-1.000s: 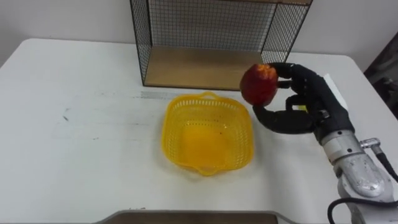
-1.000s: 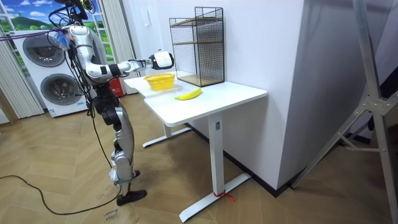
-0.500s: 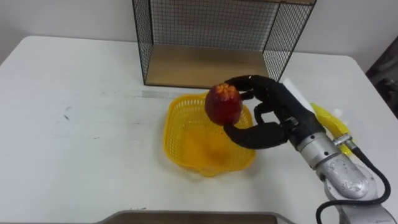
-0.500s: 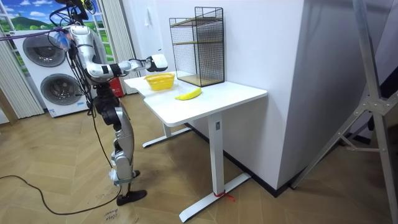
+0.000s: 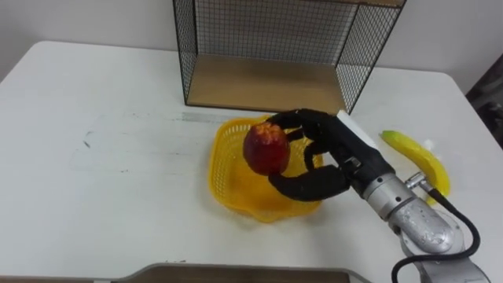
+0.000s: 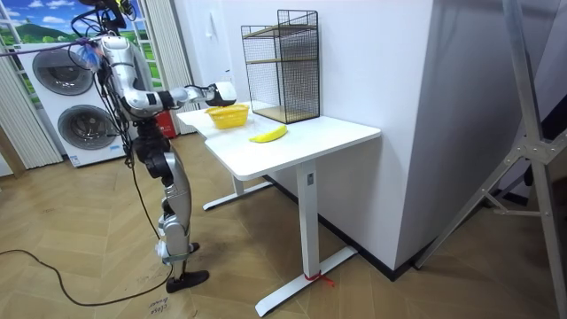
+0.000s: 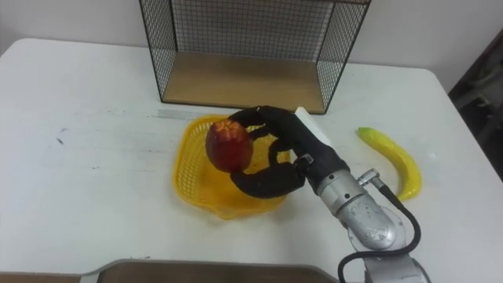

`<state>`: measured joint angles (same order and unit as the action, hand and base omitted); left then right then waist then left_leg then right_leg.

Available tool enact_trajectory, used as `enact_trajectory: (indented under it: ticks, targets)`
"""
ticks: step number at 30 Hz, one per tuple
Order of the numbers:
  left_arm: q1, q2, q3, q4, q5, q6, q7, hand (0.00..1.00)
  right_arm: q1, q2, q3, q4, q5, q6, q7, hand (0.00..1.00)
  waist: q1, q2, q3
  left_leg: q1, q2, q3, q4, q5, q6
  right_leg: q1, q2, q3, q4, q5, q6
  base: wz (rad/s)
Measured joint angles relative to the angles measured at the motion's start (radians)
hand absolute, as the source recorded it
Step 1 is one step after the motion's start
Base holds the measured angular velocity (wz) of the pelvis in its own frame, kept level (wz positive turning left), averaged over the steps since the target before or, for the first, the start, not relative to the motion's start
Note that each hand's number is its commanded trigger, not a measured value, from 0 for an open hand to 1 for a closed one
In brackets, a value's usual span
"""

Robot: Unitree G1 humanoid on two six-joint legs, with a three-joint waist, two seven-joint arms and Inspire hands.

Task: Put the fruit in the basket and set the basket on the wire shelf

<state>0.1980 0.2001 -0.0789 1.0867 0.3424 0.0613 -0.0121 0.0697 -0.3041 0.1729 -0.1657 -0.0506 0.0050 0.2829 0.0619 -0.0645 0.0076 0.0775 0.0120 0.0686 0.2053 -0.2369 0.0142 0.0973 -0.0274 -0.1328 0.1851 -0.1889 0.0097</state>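
Observation:
My right hand (image 5: 326,157) (image 7: 287,153) holds a red apple (image 5: 266,146) (image 7: 229,145) just above the middle of the yellow basket (image 5: 224,177) (image 7: 189,169), fingers and thumb curled round it. The basket sits on the white table (image 5: 94,189) in front of the black wire shelf (image 5: 267,47) (image 7: 244,47) with its wooden floor. A yellow banana (image 5: 420,161) (image 7: 391,159) lies on the table to the right of the basket. In the room view I stand at the table's end, my right hand (image 6: 220,89) stretched over the basket (image 6: 228,115).
The wire shelf (image 6: 282,66) stands at the table's far edge against the wall. Open table surface lies left of the basket. In the room view, washing machines (image 6: 62,106) stand behind me, and a grey frame (image 6: 532,133) leans at the room view's right.
My right hand has carried the apple leftwards from beside the basket to over its middle and lower. The banana has come into view as the arm moved off it.

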Motion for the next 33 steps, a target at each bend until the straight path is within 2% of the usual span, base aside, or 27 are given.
enact_trajectory:
  ticks: [11,16,33]
  targets:
    - [-0.002,0.000,-0.002,0.001,0.000,0.003,-0.001,0.00,0.000,0.005,0.004,0.026,-0.033,0.006,-0.003,0.00,0.001,0.005,-0.0006,0.002,0.000,0.000,0.001,0.000,0.000,0.000,0.000,0.001,0.000,0.000,0.000,0.00]
    - [-0.002,0.000,-0.003,0.001,0.000,0.004,-0.001,0.00,0.000,0.006,0.004,0.026,-0.033,0.008,-0.003,0.00,0.001,0.011,-0.0037,0.002,0.000,0.000,0.001,0.000,0.000,0.000,0.000,0.001,0.000,0.000,0.000,0.00]
    - [0.012,-0.001,0.000,0.002,0.001,0.003,-0.001,0.00,0.000,0.016,-0.002,0.025,-0.025,0.010,-0.003,0.00,0.000,0.010,-0.0054,0.003,0.000,0.001,0.004,0.000,0.000,0.001,0.000,0.001,0.001,0.000,0.000,0.00]
